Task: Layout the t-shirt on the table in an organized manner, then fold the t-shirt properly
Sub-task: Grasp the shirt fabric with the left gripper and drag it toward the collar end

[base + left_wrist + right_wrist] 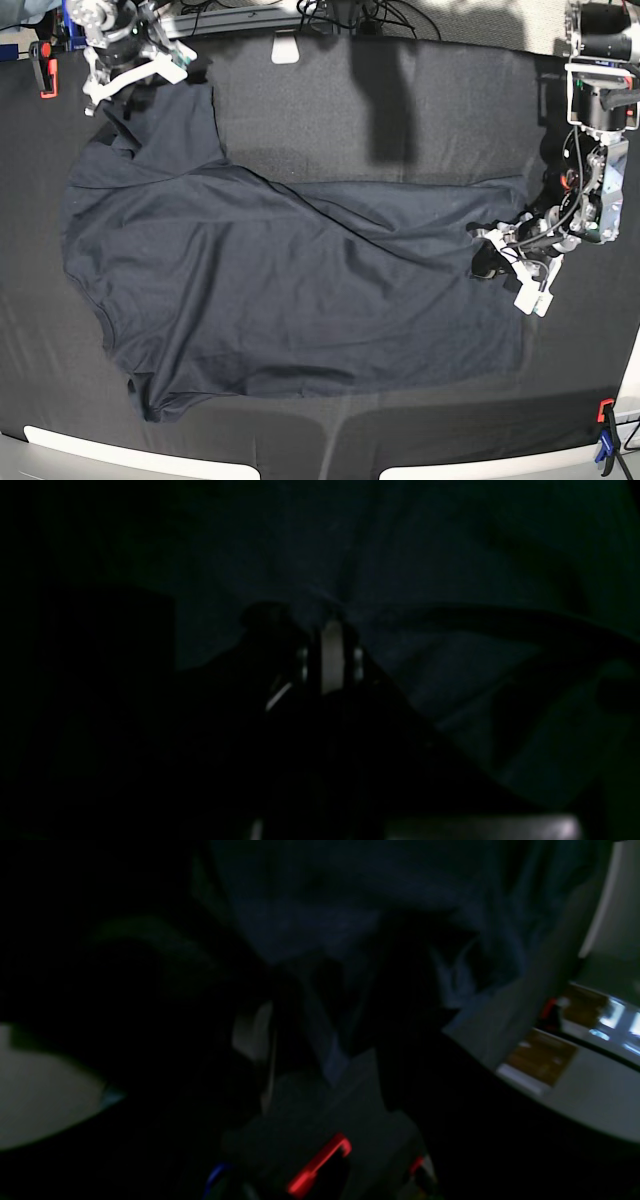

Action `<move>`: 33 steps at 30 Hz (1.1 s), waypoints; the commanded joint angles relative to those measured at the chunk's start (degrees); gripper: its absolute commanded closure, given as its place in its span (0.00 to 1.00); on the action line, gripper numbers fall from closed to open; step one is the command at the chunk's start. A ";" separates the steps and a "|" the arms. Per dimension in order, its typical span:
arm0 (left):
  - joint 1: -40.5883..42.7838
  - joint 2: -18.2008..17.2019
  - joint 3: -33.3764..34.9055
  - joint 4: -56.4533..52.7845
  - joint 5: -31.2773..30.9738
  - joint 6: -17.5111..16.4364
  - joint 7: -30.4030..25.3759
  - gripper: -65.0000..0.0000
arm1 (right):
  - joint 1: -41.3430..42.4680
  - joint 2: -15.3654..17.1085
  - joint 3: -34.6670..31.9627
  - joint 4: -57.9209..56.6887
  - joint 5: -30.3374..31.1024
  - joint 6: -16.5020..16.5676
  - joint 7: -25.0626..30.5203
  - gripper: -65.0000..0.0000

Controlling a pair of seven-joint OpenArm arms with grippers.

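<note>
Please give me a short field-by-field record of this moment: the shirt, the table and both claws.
t-shirt: spread on the table, wrinkled, one corner drawn toward the far edge
table: black cloth top, clamps at corners
left claw: shut, low on the shirt's edge, apparently pinching fabric
right claw: jaws part open, at the shirt's far corner; a grip on the fabric cannot be told
fold: not yet begun

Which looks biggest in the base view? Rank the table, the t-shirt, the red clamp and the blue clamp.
1. The table, filling nearly the whole view.
2. The t-shirt, spread over much of it.
3. The red clamp and the blue clamp: both tiny and look about alike, so I will not rank them.
</note>
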 commanded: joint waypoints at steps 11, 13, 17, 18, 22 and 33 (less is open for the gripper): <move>-1.40 -0.76 -0.26 1.07 -0.94 -0.46 -1.33 1.00 | 2.29 0.61 -3.48 -1.88 0.76 -0.63 -2.23 0.82; -1.38 -0.76 -0.26 1.07 -0.94 -0.46 -1.31 1.00 | 2.29 0.63 -4.61 -1.84 0.74 -3.30 -4.85 0.96; -1.40 -0.76 -0.26 1.07 -0.94 -0.48 -1.33 1.00 | 2.29 0.63 -6.73 -1.62 0.26 -11.50 -12.07 1.00; -1.38 -0.76 -0.26 1.07 -0.94 -0.48 -1.31 1.00 | 2.27 0.63 -7.19 -1.40 -0.02 -13.07 -13.94 1.00; -1.38 -0.79 -0.26 1.07 -0.94 -0.50 -1.31 1.00 | 0.11 0.63 -8.63 0.42 -4.83 -16.59 -15.72 1.00; 6.43 -1.79 -0.26 17.22 -0.52 -0.46 2.38 1.00 | -14.91 0.63 -8.57 5.29 -16.35 -22.93 -21.35 1.00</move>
